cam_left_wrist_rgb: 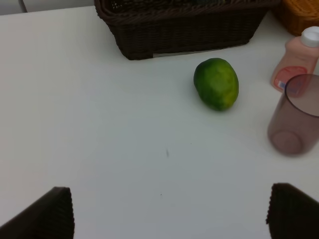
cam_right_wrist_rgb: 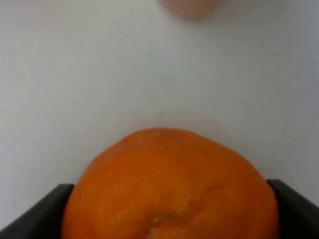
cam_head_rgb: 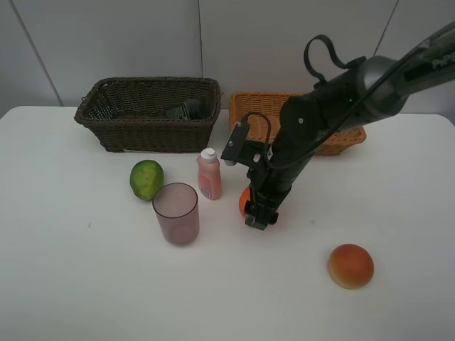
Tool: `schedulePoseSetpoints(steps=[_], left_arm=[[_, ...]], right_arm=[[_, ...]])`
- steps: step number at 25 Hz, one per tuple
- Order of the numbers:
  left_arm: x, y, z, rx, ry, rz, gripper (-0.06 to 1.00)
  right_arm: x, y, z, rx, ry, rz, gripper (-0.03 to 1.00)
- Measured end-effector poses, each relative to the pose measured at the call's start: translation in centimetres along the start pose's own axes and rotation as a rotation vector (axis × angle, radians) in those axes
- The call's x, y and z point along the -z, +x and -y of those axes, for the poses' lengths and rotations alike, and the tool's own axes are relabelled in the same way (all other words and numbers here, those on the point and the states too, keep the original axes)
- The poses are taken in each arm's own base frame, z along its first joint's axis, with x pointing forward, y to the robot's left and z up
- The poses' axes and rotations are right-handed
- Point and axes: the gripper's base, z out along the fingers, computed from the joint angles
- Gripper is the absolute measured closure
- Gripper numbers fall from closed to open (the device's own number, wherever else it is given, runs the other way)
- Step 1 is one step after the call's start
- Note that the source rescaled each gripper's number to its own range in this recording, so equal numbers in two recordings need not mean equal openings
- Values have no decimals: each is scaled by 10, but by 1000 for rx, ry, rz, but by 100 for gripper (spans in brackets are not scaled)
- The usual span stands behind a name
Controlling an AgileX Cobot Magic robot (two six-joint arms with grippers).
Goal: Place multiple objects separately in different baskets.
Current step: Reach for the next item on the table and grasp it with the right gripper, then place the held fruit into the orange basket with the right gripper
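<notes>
The right claw (cam_head_rgb: pixel 261 215) is down at the middle of the exterior high frame, closed around the orange (cam_right_wrist_rgb: pixel 169 189). The right wrist view shows one dark finger (cam_right_wrist_rgb: pixel 35 214) against each side of the fruit. The orange sits on the white counter (cam_head_rgb: pixel 71 277), and from above only a sliver of it shows at the left of the claw.

The left claw (cam_left_wrist_rgb: pixel 169 211) shows in its own wrist view only. Its jaws are spread wide with bare counter between them.

The pink white-capped bottle (cam_head_rgb: pixel 209 175) stands upright just left of the orange, near it but apart. The translucent mauve cup (cam_head_rgb: pixel 175 213) stands upright lower left of the bottle, mouth up. The green round fruit (cam_head_rgb: pixel 146 179) lies left of the bottle and just above the cup's left side. The red-orange peach-like fruit (cam_head_rgb: pixel 350 266) lies alone in the lower right of the frame, well apart from the rest.

The dark brown basket (cam_head_rgb: pixel 146 135) stands at the upper left of centre with the dark green bottle (cam_head_rgb: pixel 186 110) lying inside it, toward its right end. The light orange-tan basket (cam_head_rgb: pixel 249 106) stands just right of it (the right arm covers much of it, so what it holds cannot be told).
</notes>
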Motion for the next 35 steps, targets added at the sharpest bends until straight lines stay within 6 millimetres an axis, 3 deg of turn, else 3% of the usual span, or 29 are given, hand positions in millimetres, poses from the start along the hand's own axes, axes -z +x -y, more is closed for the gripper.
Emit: schedulePoseSetpoints(steps=[17,21,26,31,35], left_arm=[[0,0,0,0,0,0,-6],[0,0,0,0,0,0,-6],[0,0,0,0,0,0,-6],[0,0,0,0,0,0,-6],[0,0,0,0,0,0,-6]], right_arm=[[6,0,0,-9,0,0,33],[32,-10,8,-115,9,13,33],[70,-31,26,-392,9,-5,33],[115,-40,66,-684,104,27,33],[144,-29,103,-879,202,71,33]])
